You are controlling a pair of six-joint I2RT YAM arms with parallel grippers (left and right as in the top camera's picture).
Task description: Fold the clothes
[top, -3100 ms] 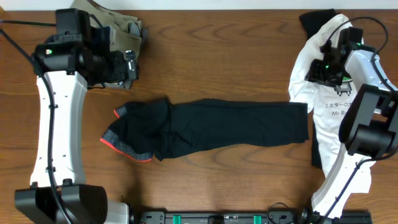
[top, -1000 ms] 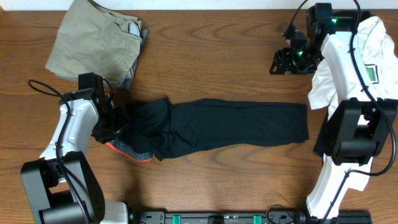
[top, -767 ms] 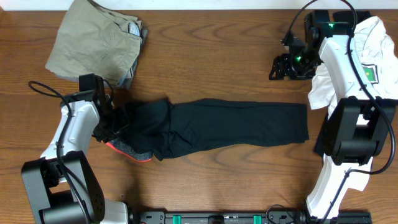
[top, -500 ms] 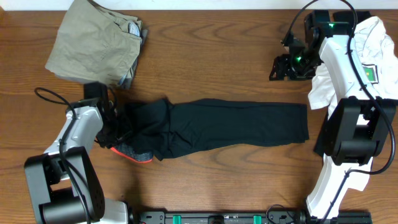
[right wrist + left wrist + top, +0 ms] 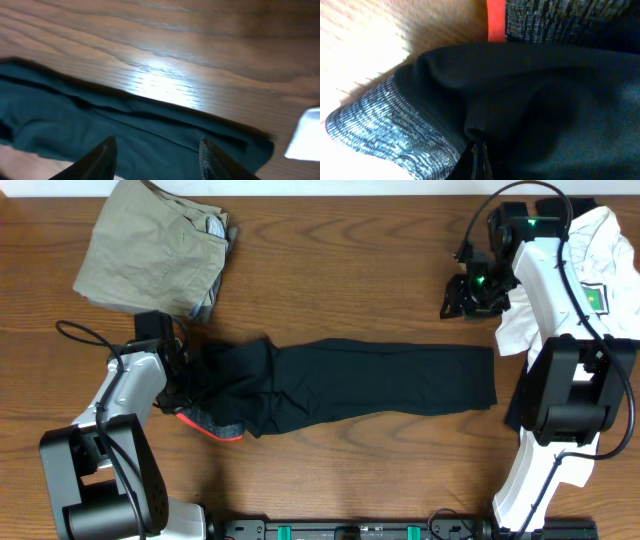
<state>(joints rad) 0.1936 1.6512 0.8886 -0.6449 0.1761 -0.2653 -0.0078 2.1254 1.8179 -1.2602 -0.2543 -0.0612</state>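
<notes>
The clothes, long black trousers (image 5: 370, 385), lie flat across the middle of the table, legs pointing right. Their grey waistband with a red-orange edge (image 5: 205, 420) is at the left end. My left gripper (image 5: 185, 385) sits low on that end, shut on a fold of the black fabric just inside the waistband. In the left wrist view its fingertips (image 5: 477, 150) pinch the cloth beside the grey band (image 5: 395, 120) and red stripe (image 5: 495, 20). My right gripper (image 5: 462, 295) hangs open over bare wood just behind the leg end. The right wrist view shows the gripper (image 5: 157, 150) looking down on the trousers (image 5: 150, 135).
Folded khaki trousers (image 5: 150, 250) lie at the back left, close to my left arm. A white T-shirt (image 5: 590, 270) is draped along the right edge under the right arm, and its corner (image 5: 305, 135) shows in the right wrist view. Bare wood lies between them.
My left gripper has shut on the fabric at the waist end. My right gripper has moved slightly toward the leg end and its jaws have opened a little wider.
</notes>
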